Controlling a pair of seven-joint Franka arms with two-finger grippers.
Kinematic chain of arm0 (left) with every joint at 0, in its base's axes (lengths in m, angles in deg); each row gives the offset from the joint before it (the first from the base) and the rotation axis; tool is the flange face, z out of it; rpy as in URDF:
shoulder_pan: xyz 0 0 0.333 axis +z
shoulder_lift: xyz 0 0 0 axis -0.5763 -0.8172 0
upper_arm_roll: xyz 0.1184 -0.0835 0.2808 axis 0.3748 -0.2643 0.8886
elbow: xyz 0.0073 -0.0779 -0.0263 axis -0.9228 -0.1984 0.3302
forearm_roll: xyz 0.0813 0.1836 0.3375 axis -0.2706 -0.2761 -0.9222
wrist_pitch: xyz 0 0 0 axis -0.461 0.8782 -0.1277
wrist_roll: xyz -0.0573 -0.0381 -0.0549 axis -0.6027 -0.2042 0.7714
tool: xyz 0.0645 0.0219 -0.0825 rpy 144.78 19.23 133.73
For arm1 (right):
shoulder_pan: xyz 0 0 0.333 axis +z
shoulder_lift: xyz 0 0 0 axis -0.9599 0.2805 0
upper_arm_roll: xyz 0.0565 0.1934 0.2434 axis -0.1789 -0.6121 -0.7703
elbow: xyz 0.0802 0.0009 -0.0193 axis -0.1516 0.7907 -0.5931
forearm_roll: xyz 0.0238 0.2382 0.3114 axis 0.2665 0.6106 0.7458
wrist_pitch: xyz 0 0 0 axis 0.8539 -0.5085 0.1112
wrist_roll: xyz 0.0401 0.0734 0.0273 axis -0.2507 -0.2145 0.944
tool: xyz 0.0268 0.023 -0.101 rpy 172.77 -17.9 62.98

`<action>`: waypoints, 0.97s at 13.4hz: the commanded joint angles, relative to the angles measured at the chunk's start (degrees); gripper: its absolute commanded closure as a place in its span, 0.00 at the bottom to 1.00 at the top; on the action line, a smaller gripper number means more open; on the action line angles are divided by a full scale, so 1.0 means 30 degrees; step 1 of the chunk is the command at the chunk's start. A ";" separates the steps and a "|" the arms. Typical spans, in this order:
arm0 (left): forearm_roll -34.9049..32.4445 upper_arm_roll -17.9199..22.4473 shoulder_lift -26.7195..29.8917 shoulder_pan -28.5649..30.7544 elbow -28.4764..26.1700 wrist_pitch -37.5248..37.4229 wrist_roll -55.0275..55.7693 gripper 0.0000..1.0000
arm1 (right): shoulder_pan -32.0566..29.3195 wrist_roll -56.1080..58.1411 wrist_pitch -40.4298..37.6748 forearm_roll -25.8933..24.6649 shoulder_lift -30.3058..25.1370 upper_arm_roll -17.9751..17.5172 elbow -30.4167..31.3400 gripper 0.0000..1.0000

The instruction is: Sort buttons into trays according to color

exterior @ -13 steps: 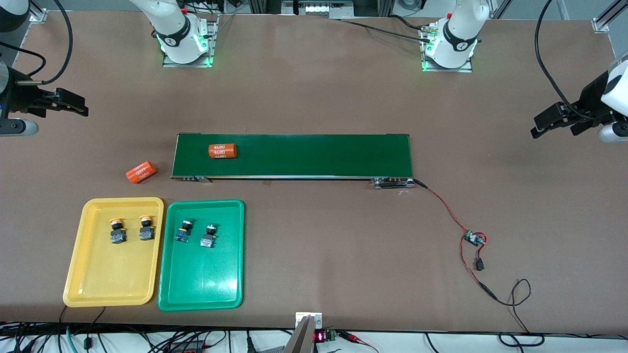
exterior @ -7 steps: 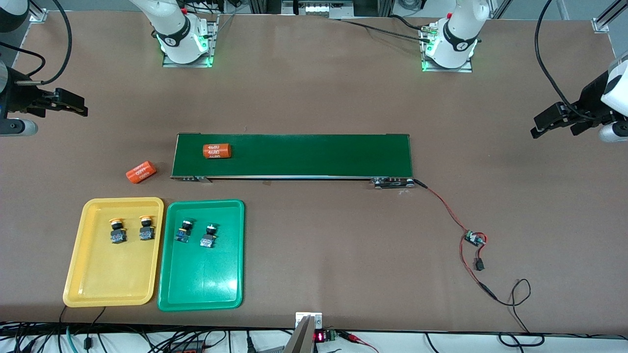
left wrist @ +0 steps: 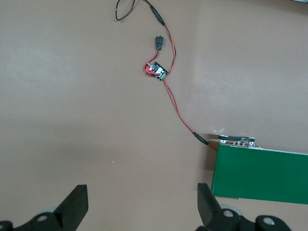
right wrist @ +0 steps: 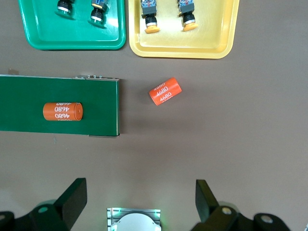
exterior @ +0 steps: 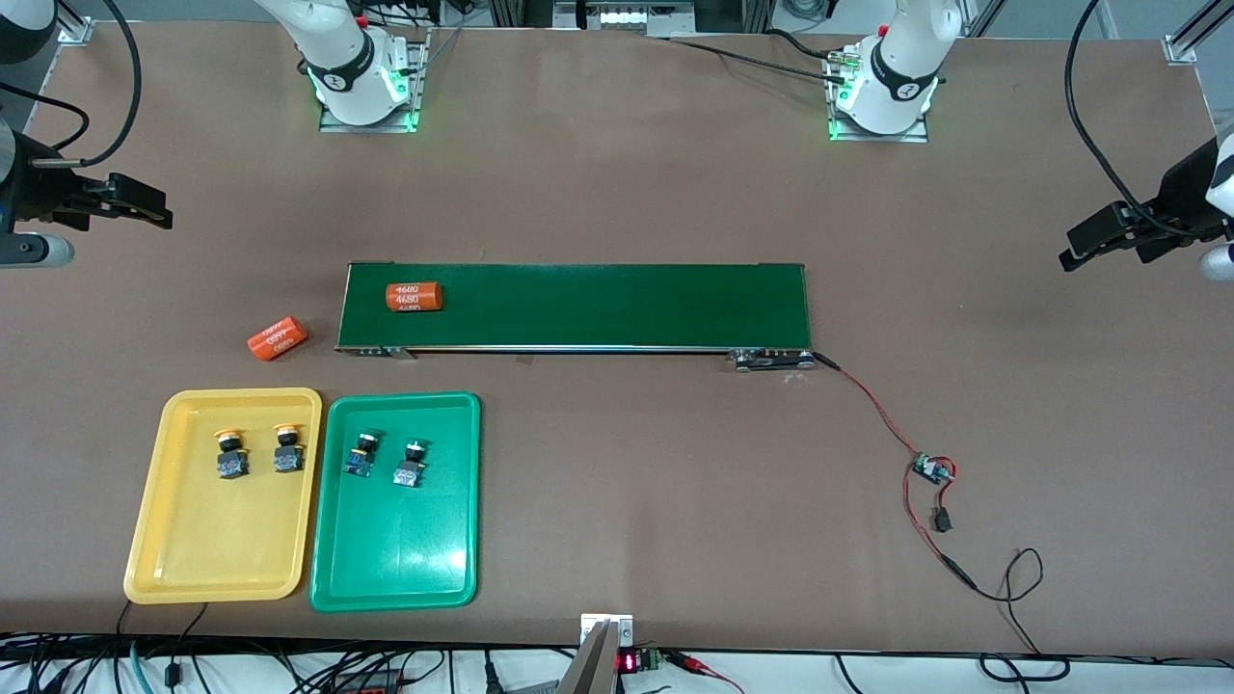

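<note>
Two yellow-capped buttons (exterior: pixel 229 455) (exterior: pixel 287 449) lie in the yellow tray (exterior: pixel 222 540). Two green-capped buttons (exterior: pixel 362 455) (exterior: pixel 412 465) lie in the green tray (exterior: pixel 395 549) beside it. Both trays sit near the front camera at the right arm's end. The right wrist view shows the yellow tray (right wrist: pixel 211 29) and the green tray (right wrist: pixel 43 33) with their buttons. My right gripper (exterior: pixel 145 204) (right wrist: pixel 139 202) is open and empty, in the air over the table's right-arm end. My left gripper (exterior: pixel 1085 241) (left wrist: pixel 143 204) is open and empty over the left-arm end.
A long dark-green conveyor belt (exterior: pixel 617 306) lies mid-table with an orange 4680 cylinder (exterior: pixel 414 296) on it. A second orange cylinder (exterior: pixel 278 338) lies on the table beside the belt's end. A red wire with a small circuit board (exterior: pixel 931 469) trails from the belt's other end.
The orange cylinder on the belt has moved toward the right arm's end. My left gripper has drawn back a little toward the table's left-arm edge. The buttons have not moved.
</note>
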 commanded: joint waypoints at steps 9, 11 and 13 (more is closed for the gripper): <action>-0.0137 -0.0300 0.0356 0.0162 -0.0072 -0.0866 -0.0675 0.00 | -0.0124 -0.0107 0.0011 0.0069 0.0091 -0.0060 -0.0191 0.00; -0.0137 -0.0271 0.0356 0.0162 -0.0072 -0.0779 -0.2020 0.00 | -0.0124 -0.0107 0.0011 0.0098 0.0091 -0.0060 -0.0191 0.00; -0.0107 -0.0300 0.0327 0.0162 -0.0072 -0.0808 -0.1880 0.00 | -0.0124 -0.0107 0.0070 0.0069 0.0091 -0.0060 -0.0190 0.00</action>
